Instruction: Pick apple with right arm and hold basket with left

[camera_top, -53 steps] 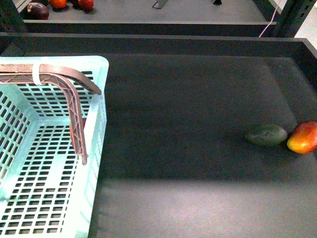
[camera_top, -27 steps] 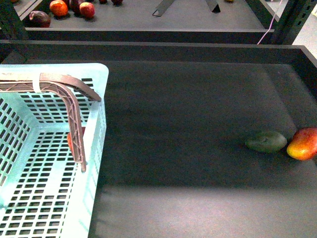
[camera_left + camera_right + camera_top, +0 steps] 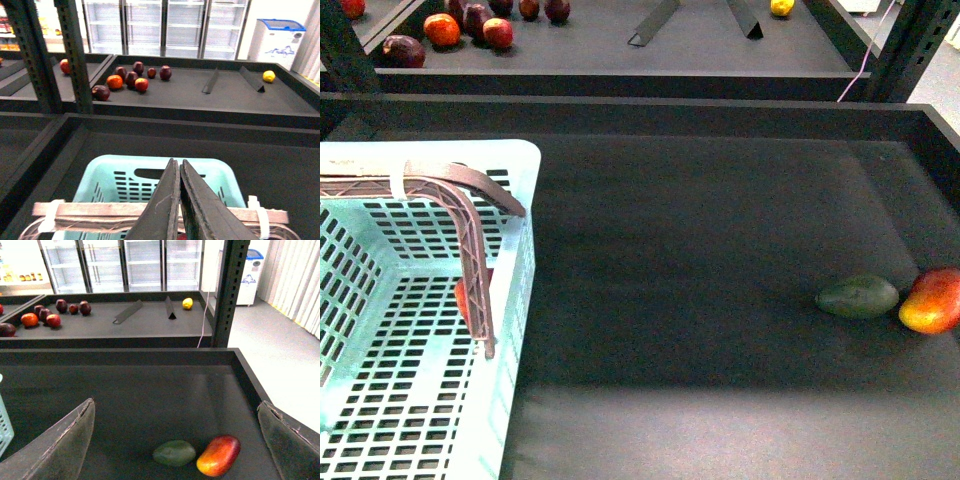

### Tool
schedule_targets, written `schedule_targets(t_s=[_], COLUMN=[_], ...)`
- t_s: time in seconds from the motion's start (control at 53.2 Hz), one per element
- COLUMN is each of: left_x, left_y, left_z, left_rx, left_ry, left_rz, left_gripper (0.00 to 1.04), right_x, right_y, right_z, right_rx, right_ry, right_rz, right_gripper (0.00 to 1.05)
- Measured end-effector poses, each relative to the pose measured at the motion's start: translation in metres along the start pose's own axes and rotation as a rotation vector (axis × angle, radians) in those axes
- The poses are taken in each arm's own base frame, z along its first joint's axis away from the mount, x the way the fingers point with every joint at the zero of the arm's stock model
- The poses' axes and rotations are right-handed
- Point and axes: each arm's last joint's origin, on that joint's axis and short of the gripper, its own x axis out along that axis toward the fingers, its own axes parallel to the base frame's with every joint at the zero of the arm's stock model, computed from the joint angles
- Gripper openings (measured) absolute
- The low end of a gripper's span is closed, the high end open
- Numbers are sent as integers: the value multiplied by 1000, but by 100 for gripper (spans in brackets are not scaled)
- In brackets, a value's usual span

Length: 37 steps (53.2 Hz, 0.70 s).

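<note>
We are seeing the apple (image 3: pixel 461 297) lying inside the basket (image 3: pixel 520 160), under our shut, seemingly empty left gripper (image 3: pixel 176 210), well aside from our wide-open, empty right gripper (image 3: pixel 175 440).

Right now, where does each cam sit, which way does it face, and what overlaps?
Front: on the body, looking down at the dark table, the basket, the green fruit and the mango-like fruit; no arm shows.
Left wrist: above the basket, facing the far fruit shelf; left gripper jaws closed together.
Right wrist: low over the table, facing the green fruit and mango-like fruit; right gripper jaws wide apart.
Shared: front and right wrist both see the two fruits.
</note>
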Motion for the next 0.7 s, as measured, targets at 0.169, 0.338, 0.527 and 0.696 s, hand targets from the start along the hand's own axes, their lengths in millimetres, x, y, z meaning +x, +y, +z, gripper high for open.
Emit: schedule_targets(t_s=[0.169, 0.338, 0.527, 0.696], left_x=[-15, -25, -33, -40], left_y=[3, 3, 3, 3], left_z=[-6, -10, -19, -16], left_rx=[8, 9, 11, 12], left_ry=[1, 1, -1, -13], left_rz=[10, 10, 11, 10], left_gripper=[3, 3, 3, 3], right_x=[0, 0, 0, 0], right_y=[0, 0, 0, 0], right_z=[0, 0, 0, 0], right_rx=[0, 0, 0, 0], right_ry=[0, 0, 0, 0], right_rz=[0, 0, 0, 0], right_gripper=[96, 96, 96, 96])
